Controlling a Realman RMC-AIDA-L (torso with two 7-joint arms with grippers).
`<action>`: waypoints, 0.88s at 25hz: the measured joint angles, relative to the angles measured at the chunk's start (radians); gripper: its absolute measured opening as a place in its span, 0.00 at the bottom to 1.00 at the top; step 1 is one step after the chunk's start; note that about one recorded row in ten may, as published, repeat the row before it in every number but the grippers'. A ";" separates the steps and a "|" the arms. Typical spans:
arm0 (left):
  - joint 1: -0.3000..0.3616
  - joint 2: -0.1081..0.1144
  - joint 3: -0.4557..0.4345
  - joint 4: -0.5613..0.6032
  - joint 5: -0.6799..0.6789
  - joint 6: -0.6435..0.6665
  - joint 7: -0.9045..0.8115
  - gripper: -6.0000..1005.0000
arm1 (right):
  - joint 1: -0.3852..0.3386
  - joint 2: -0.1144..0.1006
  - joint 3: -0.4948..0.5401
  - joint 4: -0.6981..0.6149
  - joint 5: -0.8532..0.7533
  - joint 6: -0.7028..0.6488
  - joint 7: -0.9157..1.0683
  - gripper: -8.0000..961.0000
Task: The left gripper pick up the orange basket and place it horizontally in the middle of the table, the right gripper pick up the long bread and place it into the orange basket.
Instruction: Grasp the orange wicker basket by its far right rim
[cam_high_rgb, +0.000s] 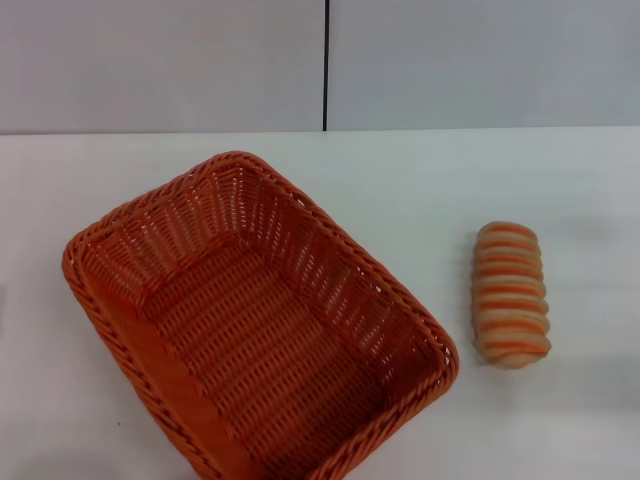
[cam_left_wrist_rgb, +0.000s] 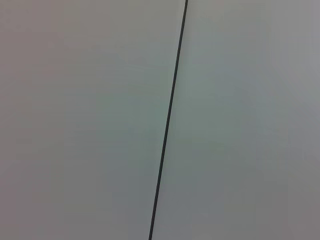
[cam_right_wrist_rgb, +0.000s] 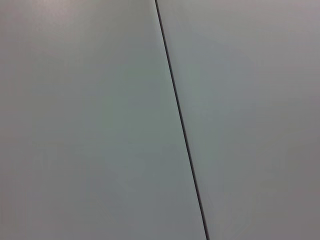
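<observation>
Neither gripper in sight from the head camera; impossible to tell how far open either stood or whether anything was held. Both wrist cameras faced only a pale wall split by a dark seam, so both arms probably parked high and off the table.

Basket sat at about 8 o'clock on the table, skewed: long axis running from 10 to 4 o'clock, near corner cut off by the frame's lower edge. Not yet laid horizontal, not yet in the middle. Held nothing; bare weave across floor and sloping walls.

Bread lay at 3 o'clock, lengthwise from 12 to 6, apart from the basket's near-right corner with white table between.

Risks, as a judgement: a pinch on the braided rim at one end could let the big basket swing or sag and land skewed again. Swinging it toward centre could knock the bread, given that close corner. A grip across the ridged, rounded loaf could slip or squash it.
</observation>
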 joint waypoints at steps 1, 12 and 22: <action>0.001 0.000 0.000 0.001 0.000 0.001 0.000 0.28 | 0.001 0.000 0.000 0.000 0.000 0.000 0.000 0.56; -0.030 0.007 0.076 0.218 0.007 0.047 -0.260 0.75 | -0.010 -0.003 -0.005 -0.003 -0.004 0.012 0.000 0.56; -0.110 0.005 0.375 0.885 0.008 -0.025 -0.998 0.81 | -0.025 -0.003 -0.009 -0.002 -0.007 0.013 0.006 0.55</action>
